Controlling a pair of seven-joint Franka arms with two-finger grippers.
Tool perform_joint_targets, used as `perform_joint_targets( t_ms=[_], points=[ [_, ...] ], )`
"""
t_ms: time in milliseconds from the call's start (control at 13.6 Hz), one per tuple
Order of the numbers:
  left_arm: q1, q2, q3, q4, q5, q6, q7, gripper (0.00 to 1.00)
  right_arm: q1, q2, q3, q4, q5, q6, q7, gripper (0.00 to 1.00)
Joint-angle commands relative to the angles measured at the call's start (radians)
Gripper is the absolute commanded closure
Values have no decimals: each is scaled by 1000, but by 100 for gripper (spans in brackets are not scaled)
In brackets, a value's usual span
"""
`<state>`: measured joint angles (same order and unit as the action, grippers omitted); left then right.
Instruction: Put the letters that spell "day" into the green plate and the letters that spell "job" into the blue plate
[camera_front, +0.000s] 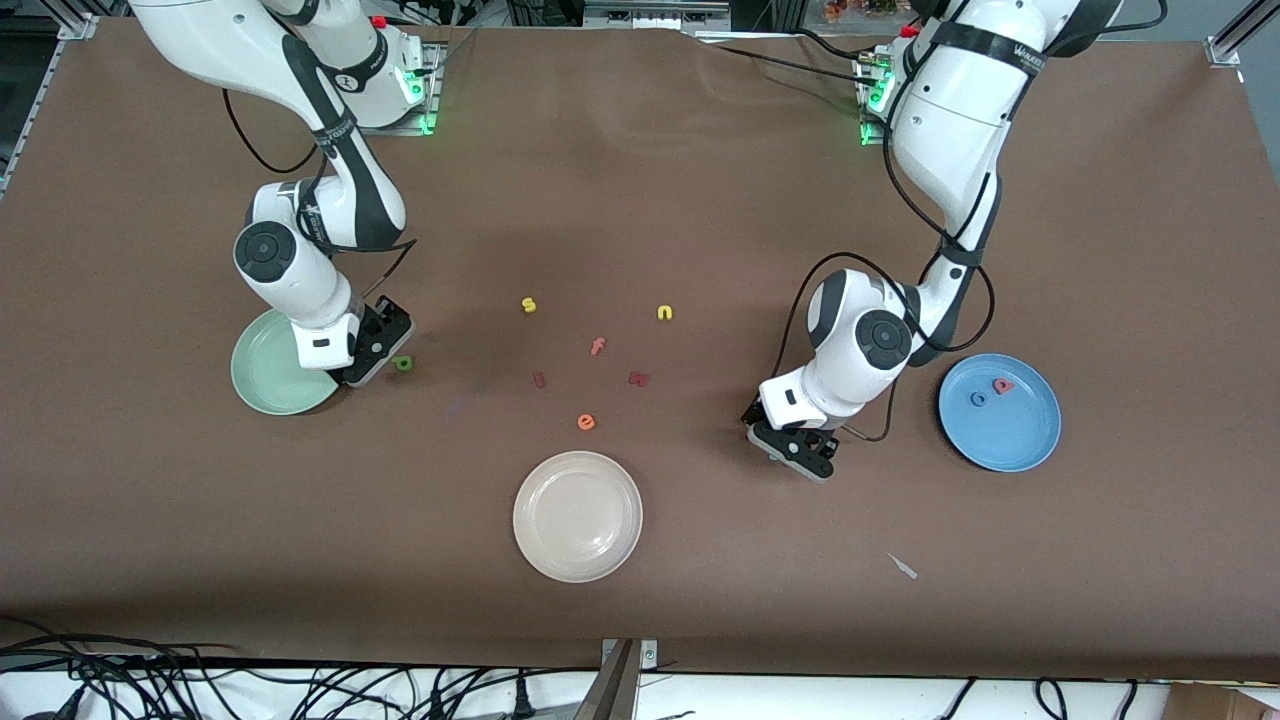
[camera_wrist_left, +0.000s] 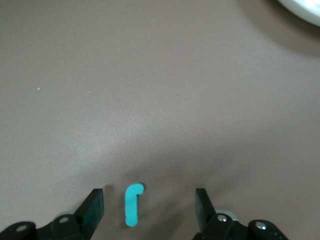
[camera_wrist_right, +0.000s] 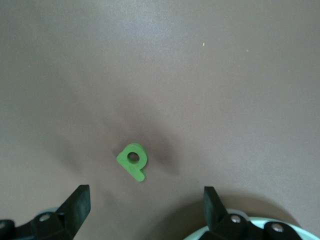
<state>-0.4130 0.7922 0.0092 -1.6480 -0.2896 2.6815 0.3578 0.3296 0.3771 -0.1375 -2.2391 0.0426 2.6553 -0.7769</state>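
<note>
Front view: blue plate (camera_front: 1000, 440) at the left arm's end holds the blue o (camera_front: 978, 399) and pink b (camera_front: 1003, 385); green plate (camera_front: 270, 385) lies at the right arm's end, green d (camera_front: 403, 364) just beside it.

Left wrist view: left hand (camera_wrist_left: 149, 207) spreads wide around the teal j (camera_wrist_left: 132, 204) on the table (camera_wrist_left: 150, 75).

Right wrist view: right hand (camera_wrist_right: 146, 207) gapes wide near the d.
</note>
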Motion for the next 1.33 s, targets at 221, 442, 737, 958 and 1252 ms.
perform_joint_targets(
  t_ms=[221, 442, 737, 958, 1252],
  points=[
    [-13, 38, 26, 33, -19, 24, 72, 39, -9, 28, 10, -5, 7, 22, -80, 0],
    [-13, 39, 26, 31, -17, 24, 76, 100, -11, 43, 12, -1, 5, 23, -88, 3],
    [-12, 30, 26, 30, -14, 24, 78, 100, -9, 54, 32, 0, 8, 40, -88, 13],
    [12, -34, 29, -11, -13, -11, 70, 100, -9, 62, 32, 0, 8, 41, -103, 20],
    [144, -242, 25, -175, -11, -190, 96, 100, -11, 62, 32, 0, 8, 41, -120, 31]
  ],
)
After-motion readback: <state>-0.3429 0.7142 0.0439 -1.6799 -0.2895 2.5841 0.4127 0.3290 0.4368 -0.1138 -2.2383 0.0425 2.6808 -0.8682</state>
